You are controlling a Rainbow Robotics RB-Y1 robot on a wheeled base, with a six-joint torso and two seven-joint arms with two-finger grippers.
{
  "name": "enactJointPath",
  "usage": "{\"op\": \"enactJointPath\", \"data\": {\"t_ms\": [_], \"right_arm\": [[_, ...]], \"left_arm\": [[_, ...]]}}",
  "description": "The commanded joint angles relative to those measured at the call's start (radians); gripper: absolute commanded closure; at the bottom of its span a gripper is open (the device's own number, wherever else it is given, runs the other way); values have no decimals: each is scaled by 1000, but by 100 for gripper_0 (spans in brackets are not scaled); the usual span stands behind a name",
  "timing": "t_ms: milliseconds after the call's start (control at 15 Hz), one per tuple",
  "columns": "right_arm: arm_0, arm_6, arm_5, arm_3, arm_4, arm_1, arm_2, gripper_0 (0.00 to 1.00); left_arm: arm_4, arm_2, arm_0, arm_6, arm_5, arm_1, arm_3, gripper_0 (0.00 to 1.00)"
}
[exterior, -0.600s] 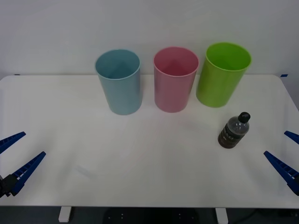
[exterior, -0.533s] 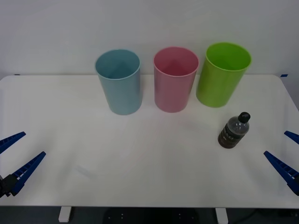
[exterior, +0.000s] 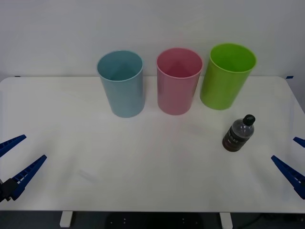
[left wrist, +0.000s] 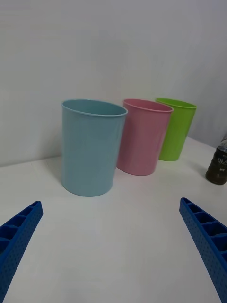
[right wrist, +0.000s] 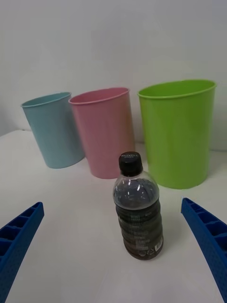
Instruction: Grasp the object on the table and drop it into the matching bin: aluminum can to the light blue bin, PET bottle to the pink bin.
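The PET bottle (exterior: pixel 238 133) stands upright on the white table (exterior: pixel 152 181), right side, just in front of the lime green bin (exterior: pixel 226 76). Pink bin (exterior: pixel 179 81) sits mid-row, light blue bin (exterior: pixel 121 83) on its left. Right gripper (exterior: pixel 298 164) faces the bottle, fingers spread wide, holding nothing. Left gripper (exterior: pixel 14 160) parked at the table's left edge, also wide open and empty.
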Motion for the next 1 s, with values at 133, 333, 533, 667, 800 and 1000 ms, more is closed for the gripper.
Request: {"op": "enactJointPath", "data": {"t_ms": [133,333,533,667,800,1000], "right_arm": [[-5,40,54,45,3,-9,47,0],[-23,149,66,99,3,-12,57,0],[-28,220,94,117,13,-12,77,0],[-46,232,100,152,13,-12,102,0],[-79,247,101,201,12,-12,123,0],[-120,277,106,261,13,-6,149,0]], "left_arm": [[0,0,0,0,0,0,0,0],[0,0,0,0,0,0,0,0],[0,0,0,0,0,0,0,0],[0,0,0,0,0,0,0,0],[0,0,0,0,0,0,0,0],[0,0,0,0,0,0,0,0]]}}
